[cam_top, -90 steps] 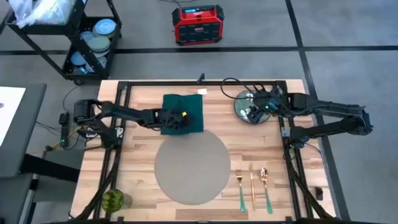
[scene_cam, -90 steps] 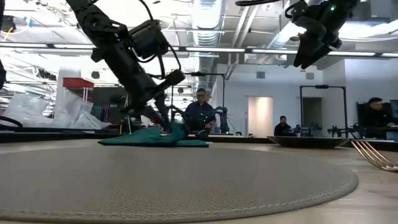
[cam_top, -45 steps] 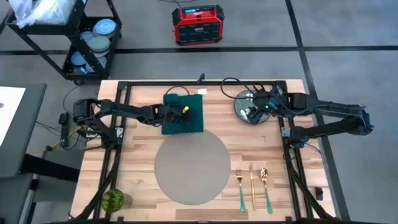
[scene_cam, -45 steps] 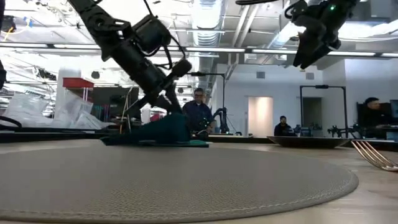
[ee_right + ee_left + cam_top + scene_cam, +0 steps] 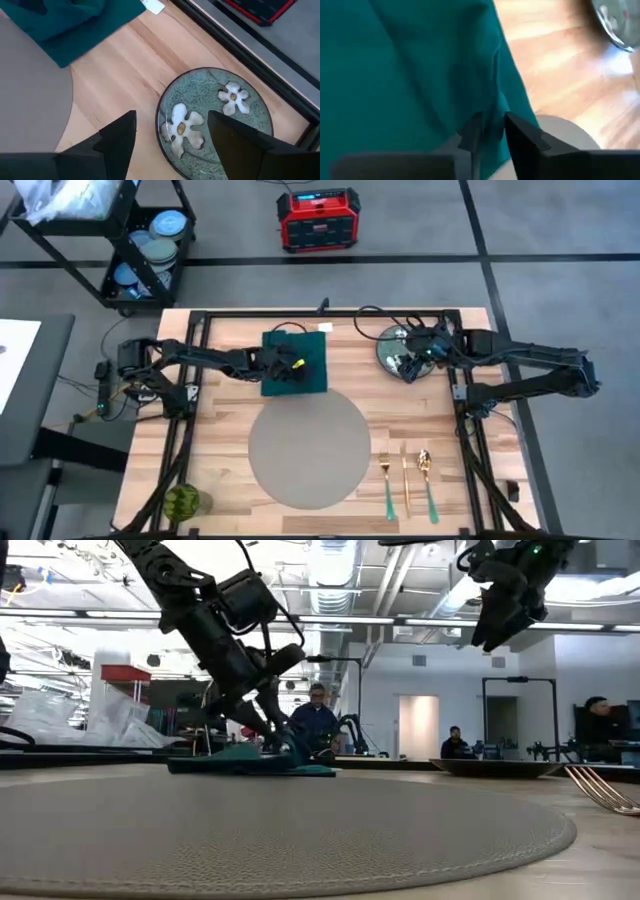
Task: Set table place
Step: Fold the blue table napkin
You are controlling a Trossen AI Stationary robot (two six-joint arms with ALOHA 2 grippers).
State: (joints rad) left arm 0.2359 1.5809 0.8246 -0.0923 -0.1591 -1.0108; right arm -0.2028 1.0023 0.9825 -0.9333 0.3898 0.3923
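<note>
The dark green napkin [image 5: 296, 362] lies on the table [image 5: 220, 430] just beyond the round grey placemat [image 5: 308, 448]. My left gripper [image 5: 290, 367] is down on the napkin, shut on its cloth [image 5: 420, 75]; the low view shows its fingertips at the cloth [image 5: 292, 748]. My right gripper [image 5: 410, 356] hangs open above the dark floral plate [image 5: 215, 120], which rests flat at the far right, and touches nothing. My left gripper pinches a bit of the napkin's cloth [image 5: 492, 131] between its two fingers, close to the edge that borders the placemat. The fingers [image 5: 525, 140] slant down from the table's left. One layer or several, I cannot tell. The napkin lies on the table, a little rumpled.
A fork, a knife and a spoon [image 5: 405, 478] lie to the right of the placemat. A green glass [image 5: 185, 502] stands at the near left corner. A black cart with blue dishes [image 5: 150, 250] and a red box [image 5: 318, 218] stand on the floor beyond the table.
My left gripper pulled the napkin's middle up into a hump, then came down again toward the table. The napkin now lies flatter, and its outline on the table has hardly moved.
</note>
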